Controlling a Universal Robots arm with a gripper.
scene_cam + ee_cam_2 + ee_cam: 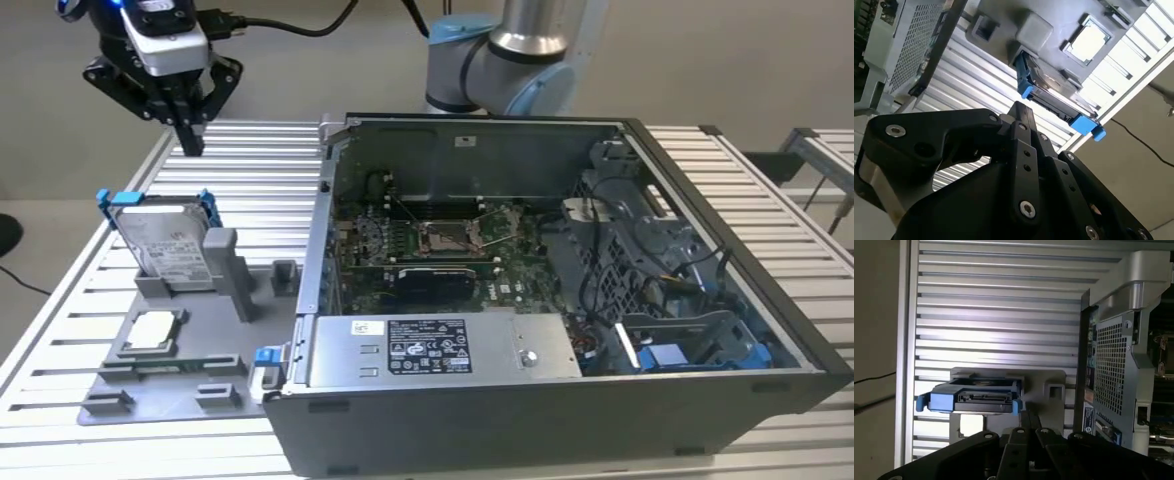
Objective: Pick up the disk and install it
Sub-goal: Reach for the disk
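The disk (166,243) is a silver-grey drive with a white label and a blue bracket. It stands on edge in a slot of the grey holder (180,385) at the exterior view's left. My gripper (190,138) hangs above and behind the disk, well clear of it, shut with nothing between its fingers. In both wrist views the black fingers (1023,116) (1029,421) meet at the tip. The disk (1050,92) (974,397) lies beyond them, its blue-framed edge toward the cameras.
An open computer case (727,170) fills the middle and the exterior view's right, with a motherboard (441,240), a silver box with a black label (427,350) and blue-trimmed bays (674,355). A small square chip (150,330) rests on the holder. The table is slatted aluminium (254,160).
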